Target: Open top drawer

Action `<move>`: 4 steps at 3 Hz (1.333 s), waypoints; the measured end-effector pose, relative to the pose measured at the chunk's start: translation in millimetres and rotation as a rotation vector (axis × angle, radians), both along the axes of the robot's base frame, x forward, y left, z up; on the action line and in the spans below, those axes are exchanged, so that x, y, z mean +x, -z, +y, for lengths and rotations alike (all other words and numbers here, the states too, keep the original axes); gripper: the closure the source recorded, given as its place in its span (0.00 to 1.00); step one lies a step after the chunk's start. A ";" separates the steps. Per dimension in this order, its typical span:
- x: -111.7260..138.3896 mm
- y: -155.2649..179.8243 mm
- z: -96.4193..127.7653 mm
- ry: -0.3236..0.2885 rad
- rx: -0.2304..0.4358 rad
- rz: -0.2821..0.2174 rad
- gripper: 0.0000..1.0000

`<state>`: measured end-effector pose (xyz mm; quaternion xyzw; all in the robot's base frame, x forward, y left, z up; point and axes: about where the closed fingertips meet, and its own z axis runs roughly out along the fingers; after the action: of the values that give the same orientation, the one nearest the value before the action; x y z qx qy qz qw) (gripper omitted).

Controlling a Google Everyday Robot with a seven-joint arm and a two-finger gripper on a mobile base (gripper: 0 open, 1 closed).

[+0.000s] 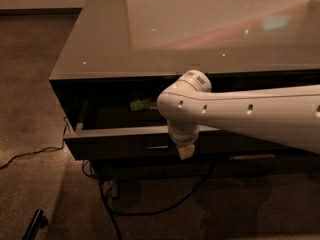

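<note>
The top drawer [112,143] of the low dark cabinet stands pulled out toward me, its inside showing under the cabinet top. Its small loop handle [155,146] sits mid-front. My white arm reaches in from the right across the drawer. My gripper [185,151] hangs down at the drawer's front edge, just right of the handle, with its tip pale against the dark front. A green object [142,104] lies inside the drawer at the back.
The glossy cabinet top [200,29] reflects ceiling lights. A lower drawer with a handle [252,157] sits below right. Black cables [145,211] run across the carpet under the cabinet. A dark object [35,225] lies on the floor at bottom left.
</note>
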<state>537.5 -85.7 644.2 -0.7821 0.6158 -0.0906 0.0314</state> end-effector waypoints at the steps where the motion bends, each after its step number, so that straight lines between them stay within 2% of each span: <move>1: -0.5 -3.3 1.5 0.000 0.000 0.000 0.00; 3: -8.2 -9.5 -14.6 0.114 0.027 -0.109 0.00; 4: -7.5 -10.1 -26.3 0.194 0.060 -0.151 0.00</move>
<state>530.0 -112.0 654.2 -0.7084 0.6869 -0.1336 0.0923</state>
